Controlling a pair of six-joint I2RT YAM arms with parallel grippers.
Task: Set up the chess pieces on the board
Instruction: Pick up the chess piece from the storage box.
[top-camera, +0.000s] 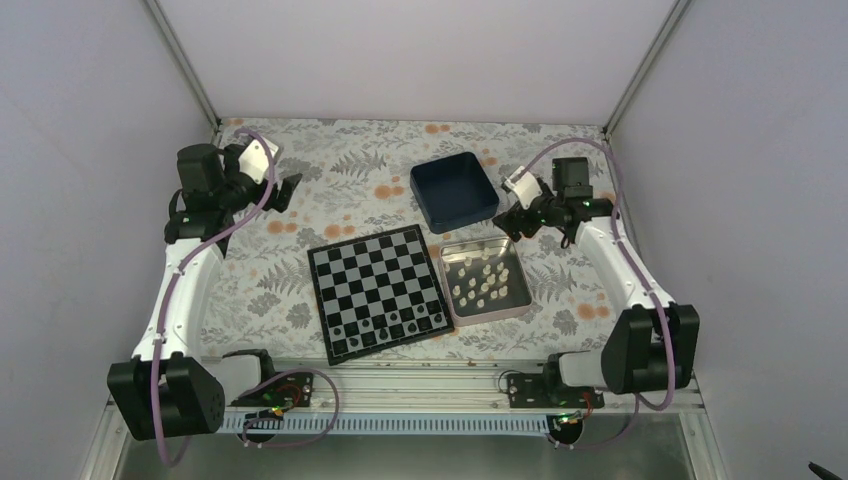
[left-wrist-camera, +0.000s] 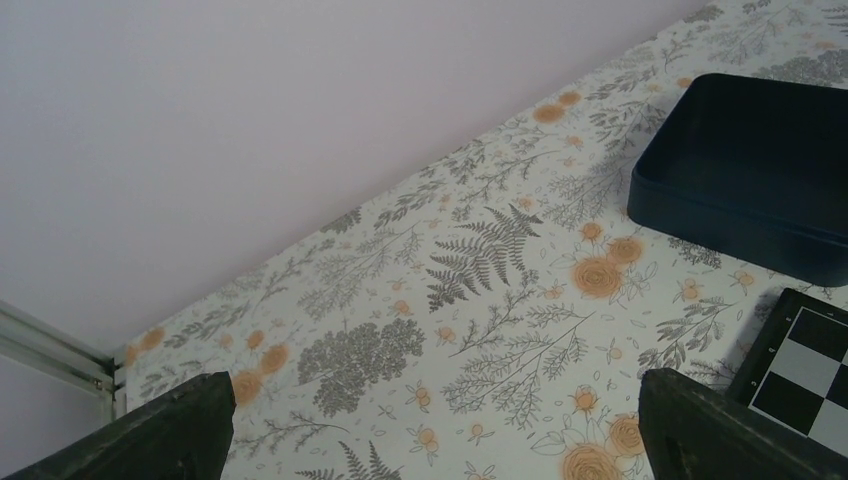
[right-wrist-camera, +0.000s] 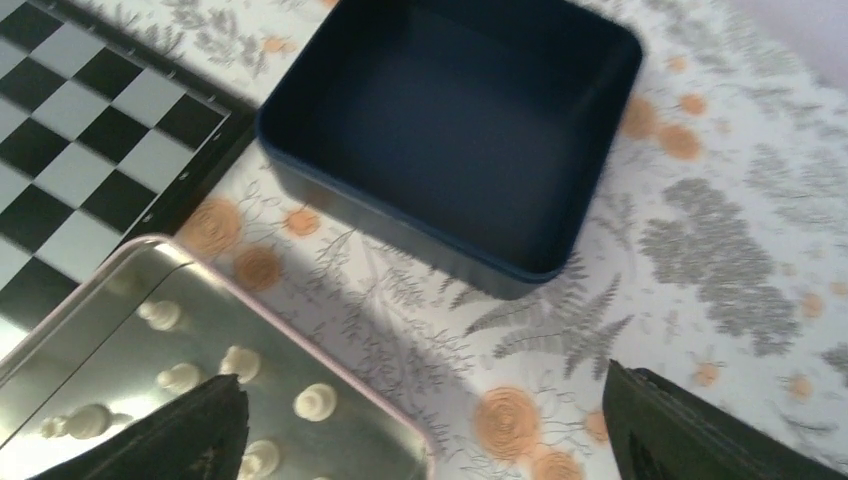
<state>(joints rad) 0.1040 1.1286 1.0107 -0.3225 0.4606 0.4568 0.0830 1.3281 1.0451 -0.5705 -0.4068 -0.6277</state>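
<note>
The black-and-grey checkered board (top-camera: 377, 292) lies at the table's middle; tiny black pieces stand on its near rows. Several cream-white chess pieces (top-camera: 478, 280) lie in a silver tin (top-camera: 486, 312) right of the board; some also show in the right wrist view (right-wrist-camera: 315, 401). My left gripper (top-camera: 289, 192) is open and empty, raised over the far left of the table, well away from the board; its corner shows in the left wrist view (left-wrist-camera: 810, 370). My right gripper (top-camera: 507, 224) is open and empty, above the tin's far corner (right-wrist-camera: 330, 380).
An empty dark blue square box (top-camera: 453, 191) stands behind the tin, also in the left wrist view (left-wrist-camera: 750, 170) and the right wrist view (right-wrist-camera: 455, 125). A floral cloth (top-camera: 330, 190) covers the table. White walls enclose the far and side edges.
</note>
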